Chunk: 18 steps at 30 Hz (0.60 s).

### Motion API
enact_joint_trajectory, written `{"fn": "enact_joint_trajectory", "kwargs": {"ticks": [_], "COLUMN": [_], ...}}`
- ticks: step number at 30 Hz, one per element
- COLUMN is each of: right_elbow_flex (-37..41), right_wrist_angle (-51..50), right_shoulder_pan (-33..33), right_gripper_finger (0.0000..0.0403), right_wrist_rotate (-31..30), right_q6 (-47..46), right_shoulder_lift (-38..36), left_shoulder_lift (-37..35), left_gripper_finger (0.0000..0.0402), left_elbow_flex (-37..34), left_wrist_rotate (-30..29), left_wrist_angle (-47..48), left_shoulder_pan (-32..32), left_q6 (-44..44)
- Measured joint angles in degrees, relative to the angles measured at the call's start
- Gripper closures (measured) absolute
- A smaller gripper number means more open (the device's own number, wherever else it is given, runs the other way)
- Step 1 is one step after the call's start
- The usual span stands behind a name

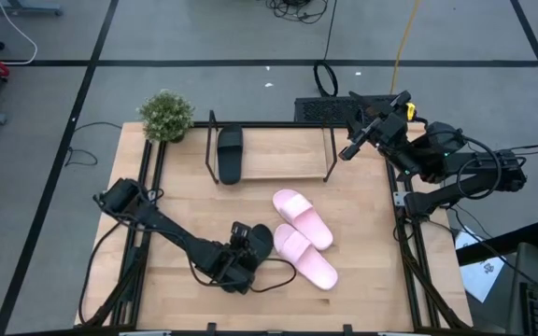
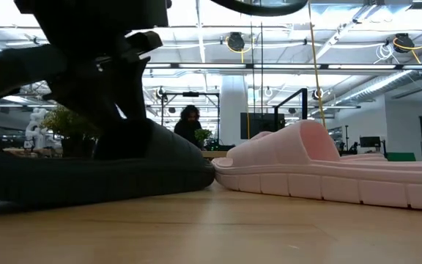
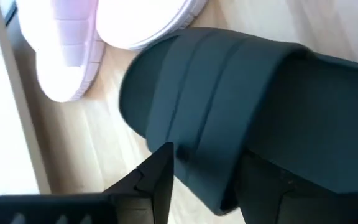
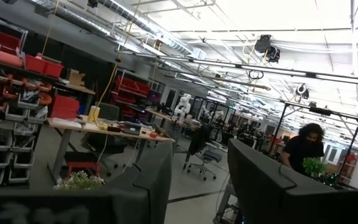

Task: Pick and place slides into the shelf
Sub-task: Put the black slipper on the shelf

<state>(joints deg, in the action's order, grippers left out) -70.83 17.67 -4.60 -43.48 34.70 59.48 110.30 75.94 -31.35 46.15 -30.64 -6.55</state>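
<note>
One black slide (image 1: 229,154) lies on the shelf's (image 1: 283,161) board at its left end. The second black slide (image 1: 260,238) lies near the table's near edge, its toe next to the two pink slides (image 1: 303,217) (image 1: 310,263). My left gripper (image 1: 243,256) is over this black slide, closing on it. The low view shows that slide (image 2: 123,172) flat on the table beside a pink slide (image 2: 321,165). My right gripper (image 1: 347,153) hovers open by the shelf's right end and touches nothing. My left gripper (image 3: 213,186) has the black slide between its two fingers, closing on a band of it at the strap (image 3: 207,168). One finger (image 3: 157,177) is on the outside; the other finger (image 3: 269,193) is against the slide's dark body. It comes from above, slanting from the table's left. The sole rests on the table.
A small potted plant (image 1: 166,115) stands at the table's far left corner beside the shelf. Bare wood shows to the right of the slide on the shelf board. Black frame rails (image 1: 409,243) run along the table's sides. A person (image 4: 303,146) is in the room behind.
</note>
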Motion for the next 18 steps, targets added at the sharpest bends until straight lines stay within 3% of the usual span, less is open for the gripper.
{"fn": "enact_joint_trajectory", "kwargs": {"ticks": [4, 9, 18], "right_elbow_flex": [0.00, 0.00, 0.00], "right_wrist_angle": [0.00, 0.00, 0.01], "right_shoulder_pan": [0.00, 0.00, 0.00], "right_gripper_finger": [0.0257, 0.0257, 0.0257], "right_wrist_rotate": [0.00, 0.00, 0.01], "right_q6": [0.00, 0.00, 0.00], "right_shoulder_lift": [0.00, 0.00, 0.00], "left_shoulder_lift": [0.02, -0.02, -6.29], "left_gripper_finger": [0.0287, 0.0384, 0.0399], "left_elbow_flex": [-0.04, 0.08, 7.98], "left_wrist_rotate": [0.33, 2.18, 2.14], "left_wrist_angle": [0.06, 0.14, 16.61], "left_shoulder_pan": [1.29, 2.96, 3.02], "left_q6": [-0.20, -0.58, -8.92]}}
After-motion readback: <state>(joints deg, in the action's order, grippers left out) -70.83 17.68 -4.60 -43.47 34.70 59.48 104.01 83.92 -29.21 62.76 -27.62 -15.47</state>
